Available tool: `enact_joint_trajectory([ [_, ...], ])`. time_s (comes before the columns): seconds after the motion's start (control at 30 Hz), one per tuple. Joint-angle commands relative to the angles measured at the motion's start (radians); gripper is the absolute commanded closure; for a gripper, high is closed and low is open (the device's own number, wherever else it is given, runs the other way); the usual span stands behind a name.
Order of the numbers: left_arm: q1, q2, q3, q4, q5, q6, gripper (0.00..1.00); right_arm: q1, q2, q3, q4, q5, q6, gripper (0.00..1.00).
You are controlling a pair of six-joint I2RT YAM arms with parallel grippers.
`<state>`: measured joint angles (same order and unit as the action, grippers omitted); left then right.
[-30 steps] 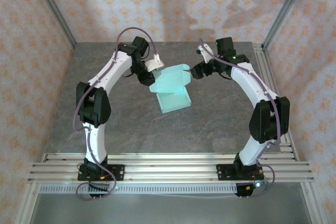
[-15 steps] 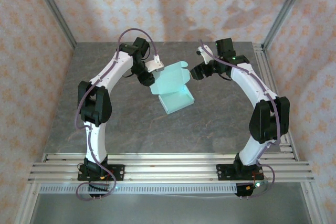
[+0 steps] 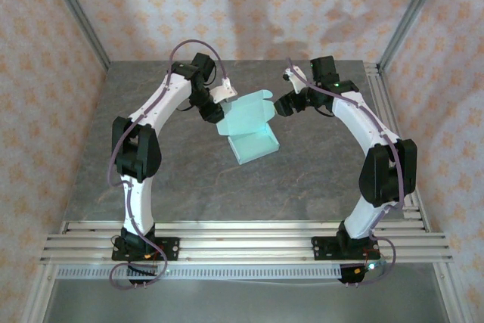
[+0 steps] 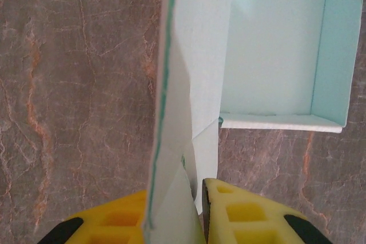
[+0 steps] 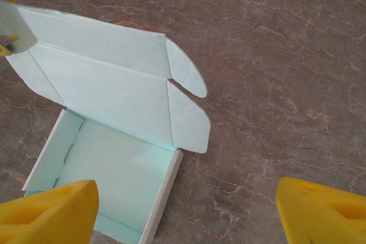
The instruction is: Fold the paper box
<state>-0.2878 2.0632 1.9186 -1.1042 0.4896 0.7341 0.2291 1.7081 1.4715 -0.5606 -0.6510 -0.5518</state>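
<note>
Left jaws clamp the paper box (image 3: 249, 130) by its raised lid (image 5: 108, 78) (right jaws apart, nearby).

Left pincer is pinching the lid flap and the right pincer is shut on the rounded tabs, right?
Not quite. The left pincer does pinch the lid flap of the paper box, but the right pincer is open wide, holding nothing; the right wrist view shows it.
</note>
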Motion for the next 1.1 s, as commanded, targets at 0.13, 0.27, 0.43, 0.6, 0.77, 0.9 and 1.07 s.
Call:
enact_joint_trajectory([
  [0.13, 0.000, 0.038, 0.039, -0.030, 0.015, 0.001, 0.77, -0.001, -0.047, -0.025, 0.011, 0.007, -0.014, 0.19],
  [0.27, -0.001, 0.039, 0.038, -0.029, 0.018, 0.001, 0.88, -0.002, -0.050, -0.027, 0.011, 0.007, -0.014, 0.19],
  [0.43, -0.001, 0.031, 0.036, -0.044, 0.015, 0.014, 0.97, -0.003, -0.054, -0.023, 0.010, 0.001, -0.014, 0.19],
  [0.6, 0.000, 0.016, 0.034, -0.066, 0.016, 0.042, 1.00, -0.002, -0.046, -0.012, 0.005, 0.009, -0.023, 0.19],
  [0.77, -0.001, 0.006, 0.042, -0.091, 0.042, 0.070, 1.00, -0.002, -0.021, 0.023, -0.025, -0.004, -0.096, 0.19],
  [0.9, -0.001, -0.003, 0.047, -0.115, 0.070, 0.097, 1.00, -0.002, -0.008, 0.028, -0.023, -0.050, -0.216, 0.19],
  [1.07, 0.001, -0.015, 0.039, -0.134, 0.078, 0.125, 1.00, -0.002, 0.045, 0.096, -0.105, -0.124, -0.359, 0.18],
])
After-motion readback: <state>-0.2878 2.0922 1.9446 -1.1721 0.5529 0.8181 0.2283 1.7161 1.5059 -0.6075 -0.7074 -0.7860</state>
